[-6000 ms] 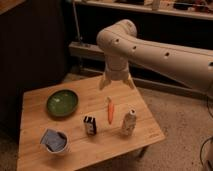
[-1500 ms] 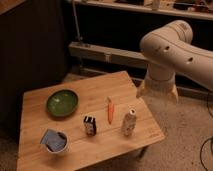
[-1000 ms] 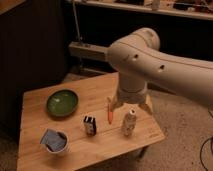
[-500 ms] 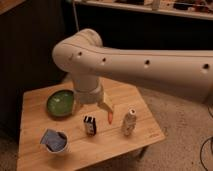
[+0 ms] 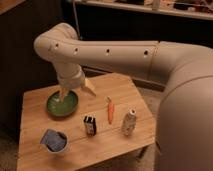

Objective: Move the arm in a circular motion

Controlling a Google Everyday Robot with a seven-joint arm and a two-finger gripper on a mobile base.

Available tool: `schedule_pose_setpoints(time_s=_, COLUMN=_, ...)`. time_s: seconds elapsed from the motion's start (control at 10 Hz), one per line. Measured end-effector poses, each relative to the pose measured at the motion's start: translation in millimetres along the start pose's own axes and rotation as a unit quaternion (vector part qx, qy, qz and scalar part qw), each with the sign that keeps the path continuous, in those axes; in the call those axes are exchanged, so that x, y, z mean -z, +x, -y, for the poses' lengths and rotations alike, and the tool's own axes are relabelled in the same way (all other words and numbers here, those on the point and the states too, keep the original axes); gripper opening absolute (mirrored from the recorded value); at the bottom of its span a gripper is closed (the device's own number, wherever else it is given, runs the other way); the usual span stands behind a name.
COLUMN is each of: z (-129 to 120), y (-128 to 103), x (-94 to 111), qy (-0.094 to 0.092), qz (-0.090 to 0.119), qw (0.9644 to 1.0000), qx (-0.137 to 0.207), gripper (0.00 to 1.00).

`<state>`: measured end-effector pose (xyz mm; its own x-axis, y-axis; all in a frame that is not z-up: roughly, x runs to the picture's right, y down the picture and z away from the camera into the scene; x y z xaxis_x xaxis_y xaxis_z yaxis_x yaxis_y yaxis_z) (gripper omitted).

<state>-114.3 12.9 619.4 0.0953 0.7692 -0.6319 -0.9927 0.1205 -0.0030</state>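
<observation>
The arm (image 5: pixel 115 52) is thick and cream-white with small dark holes. It reaches in from the right, bends at a rounded joint (image 5: pixel 56 42) at the upper left and points down. Its gripper (image 5: pixel 76 91) hangs over the back left of the wooden table (image 5: pixel 125 90), high above the right rim of a green bowl (image 5: pixel 60 105). The two tan fingertips (image 5: pixel 63 94) are spread apart and hold nothing.
On the table lie an orange carrot (image 5: pixel 110 110), a small dark box (image 5: pixel 90 125), a white bottle (image 5: pixel 129 122) and a blue-and-white cup (image 5: pixel 54 141). Dark cabinets stand behind the table. The arm's large body fills the right side of the view.
The arm has swept from the right side of the table across its middle to the left. The gripper now hangs over the green bowl. The table objects have not moved.
</observation>
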Motion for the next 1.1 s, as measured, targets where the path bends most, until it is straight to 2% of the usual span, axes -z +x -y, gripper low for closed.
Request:
schedule_pose_setpoints(time_s=0.3, z=47.6, y=-60.6, x=-5.8, qy=0.012, qz=0.018, qw=0.9992, qx=-0.033, gripper=0.80)
schedule_pose_setpoints(time_s=0.5, z=85.5, y=-78.5, x=-8.9, qy=0.018, qz=0.021, qw=0.9981, qx=-0.055, gripper=0.80)
schedule_pose_setpoints(time_s=0.7, z=109.6, y=-84.4, x=-9.3, qy=0.022, qz=0.024, qw=0.9968, qx=-0.073, gripper=0.80)
schedule_pose_setpoints(time_s=1.1, z=151.9, y=-70.3, x=-5.3, qy=0.035, qz=0.028, qw=0.9929, qx=-0.110, gripper=0.80)
